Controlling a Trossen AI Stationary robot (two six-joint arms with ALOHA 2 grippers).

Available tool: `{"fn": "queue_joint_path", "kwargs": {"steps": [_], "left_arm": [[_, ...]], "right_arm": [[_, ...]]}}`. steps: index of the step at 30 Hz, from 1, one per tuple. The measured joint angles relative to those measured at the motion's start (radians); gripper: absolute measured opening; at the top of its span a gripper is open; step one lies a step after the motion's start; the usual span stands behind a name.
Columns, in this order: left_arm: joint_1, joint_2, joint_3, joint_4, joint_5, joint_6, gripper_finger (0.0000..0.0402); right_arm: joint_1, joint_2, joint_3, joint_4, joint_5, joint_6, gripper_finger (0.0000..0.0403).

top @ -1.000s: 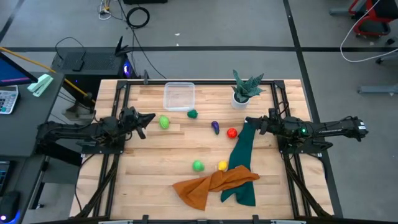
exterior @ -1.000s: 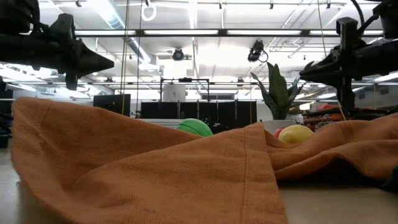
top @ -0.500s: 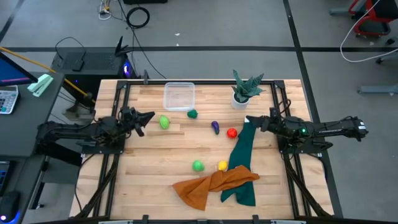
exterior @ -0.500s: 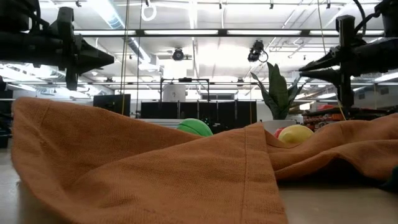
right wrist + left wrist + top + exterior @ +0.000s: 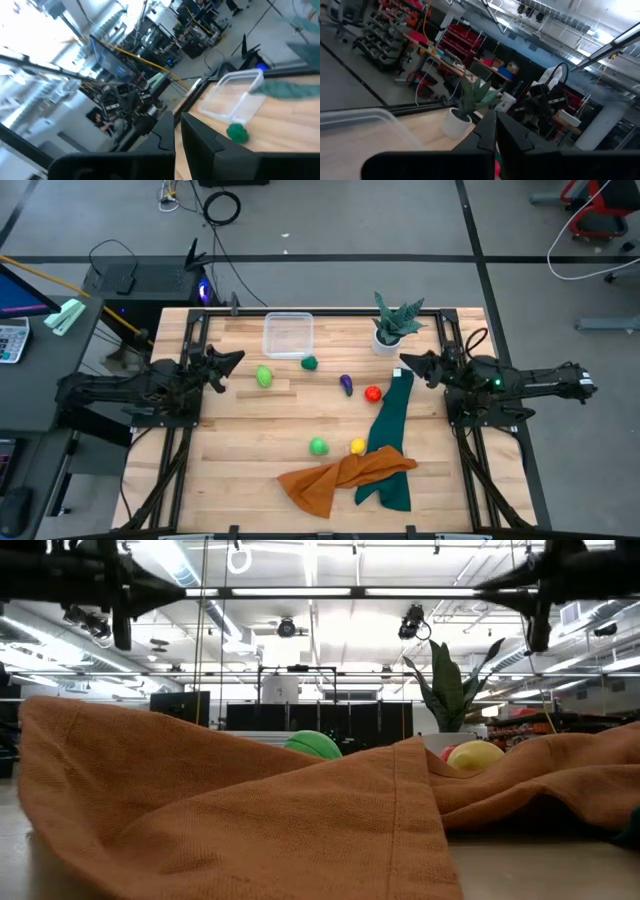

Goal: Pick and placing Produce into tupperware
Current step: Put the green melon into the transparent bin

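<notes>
The clear tupperware stands near the table's far edge. Loose produce lies on the wood: a light green piece, a dark green one, a purple one, a red one, a second light green one and a yellow one. My left gripper hovers shut at the table's left side, pointing level toward the middle. At the right side my right gripper hovers shut, facing it, above the upper end of a dark green cloth. Neither holds anything.
A spiky plant in a white pot stands at the far right. An orange cloth lies crumpled over the dark green cloth's near end and fills the low view's foreground. Black rails run along the table's sides.
Both grippers have risen, staying shut and roughly level; in the low view they have climbed to the picture's top. The produce, the tupperware and the cloths have kept still.
</notes>
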Motion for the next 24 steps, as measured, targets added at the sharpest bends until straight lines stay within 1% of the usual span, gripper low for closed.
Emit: {"fn": "queue_joint_path", "kwargs": {"steps": [2, 6, 10, 13, 17, 20, 24], "left_arm": [[0.0, 0.038, 0.034, -0.006, 0.0, -0.004, 0.0014], [0.0, 0.133, 0.111, -0.01, 0.009, -0.052, 0.002], [0.0, 0.243, 0.197, -0.024, 0.046, -0.104, 0.0027], [0.0, 0.323, 0.266, -0.052, 0.087, -0.145, 0.0025], [-0.002, 0.409, 0.367, -0.096, 0.153, -0.173, 0.0016], [-0.002, 0.461, 0.453, -0.146, 0.207, -0.17, 0.001], [-0.015, 0.514, 0.585, -0.296, 0.225, -0.122, 0.0007]], "right_arm": [[0.0, 0.051, 0.07, -0.06, -0.03, -0.015, 0.0003], [0.0, 0.164, 0.222, -0.186, -0.159, -0.047, 0.0003], [0.0, 0.281, 0.352, -0.28, -0.26, -0.061, 0.0001], [0.0, 0.353, 0.428, -0.324, -0.33, -0.065, 0.0001], [0.0, 0.434, 0.509, -0.37, -0.393, -0.067, 0.0001], [0.0, 0.481, 0.566, -0.369, -0.42, -0.094, 0.0001], [0.0, 0.53, 0.636, -0.383, -0.438, -0.159, 0.0]]}}
